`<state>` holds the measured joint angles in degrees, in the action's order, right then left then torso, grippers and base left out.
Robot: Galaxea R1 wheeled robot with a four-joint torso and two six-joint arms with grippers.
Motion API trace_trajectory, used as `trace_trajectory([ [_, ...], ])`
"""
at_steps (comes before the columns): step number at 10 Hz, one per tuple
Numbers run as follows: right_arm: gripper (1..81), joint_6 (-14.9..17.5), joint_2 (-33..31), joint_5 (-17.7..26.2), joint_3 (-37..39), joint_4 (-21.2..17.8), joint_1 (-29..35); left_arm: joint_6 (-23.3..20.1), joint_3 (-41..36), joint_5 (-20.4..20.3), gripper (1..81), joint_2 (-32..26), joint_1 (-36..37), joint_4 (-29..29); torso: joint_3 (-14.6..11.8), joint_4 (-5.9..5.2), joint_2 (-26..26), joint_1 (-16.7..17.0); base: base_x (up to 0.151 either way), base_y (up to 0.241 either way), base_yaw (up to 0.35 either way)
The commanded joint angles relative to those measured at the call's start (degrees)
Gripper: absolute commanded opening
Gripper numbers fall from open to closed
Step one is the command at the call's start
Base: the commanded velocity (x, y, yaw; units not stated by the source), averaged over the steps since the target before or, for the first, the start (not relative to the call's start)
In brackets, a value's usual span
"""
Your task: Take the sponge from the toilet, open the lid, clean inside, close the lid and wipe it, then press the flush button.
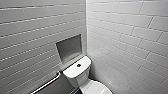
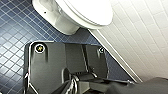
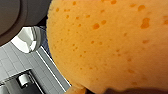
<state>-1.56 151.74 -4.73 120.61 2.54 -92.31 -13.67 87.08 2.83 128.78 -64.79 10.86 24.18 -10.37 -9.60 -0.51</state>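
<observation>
White glossy tiles (image 1: 125,37) covered both walls.

Head view: the toilet (image 1: 80,75) sat low in the corner with its tank (image 1: 75,71) against the left wall. The flush button (image 1: 79,65), dark with a bright ring, was in the middle of the tank top. The lid (image 1: 98,88) was down and partly cut off by the frame edge. A grey recessed niche (image 1: 69,47) was set in the wall just above the tank. A metal grab bar (image 1: 47,83) ran along the wall left of the tank, on a darker band.

Left wrist view: the toilet showed from the side, lid shut over the bowl, base standing on a floor (image 2: 15,37) of small dark blue square tiles. White wall tile met the floor just beside the bowl. For the left gripper (image 2: 77,81), I couldn't tell whether it was spread or pressed together.

Right wrist view: the sponge (image 3: 107,42), orange and pitted with pores, was right up against the camera, off the floor and well apart from the toilet. The right gripper (image 3: 112,91) was pinching it; only a dark sliver of the gripper showed at the sponge's edge. Behind the sponge were a bit of white ceramic, a strip of blue floor and white wall tile. A paper roll (image 3: 23,80) sat in a metal holder on that wall.
</observation>
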Motion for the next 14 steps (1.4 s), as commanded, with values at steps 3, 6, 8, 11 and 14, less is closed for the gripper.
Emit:
trace_trajectory([
  [3,1.0,0.07,-0.97,3.86,-1.53,-0.6,0.23,-0.22,-6.21,8.95,81.1,-4.76,16.66,8.47,0.13,0.0,0.02,-0.02,0.0,0.0,0.0],
  [6,1.0,0.07,-0.88,3.94,-1.88,-0.6,0.14,-0.22,-8.06,11.31,81.1,-5.37,24.48,11.81,0.17,0.0,0.05,-0.05,0.0,0.0,0.0],
  [8,1.0,0.07,-0.88,3.85,-1.97,-0.69,0.14,-0.22,-9.02,13.16,81.1,-5.55,29.66,14.97,0.19,0.0,0.05,-0.07,0.0,0.0,0.0],
  [11,1.0,0.07,-0.79,3.86,-2.41,-0.69,0.32,-0.22,-9.29,15.19,81.1,-5.02,35.99,18.57,0.23,0.0,0.09,-0.09,0.0,0.0,0.0],
  [14,1.0,0.07,-0.79,3.93,-2.41,-0.6,0.32,-0.13,-9.03,15.28,81.1,-4.24,41.88,21.38,0.23,0.0,0.13,-0.11,0.0,0.0,0.0],
])
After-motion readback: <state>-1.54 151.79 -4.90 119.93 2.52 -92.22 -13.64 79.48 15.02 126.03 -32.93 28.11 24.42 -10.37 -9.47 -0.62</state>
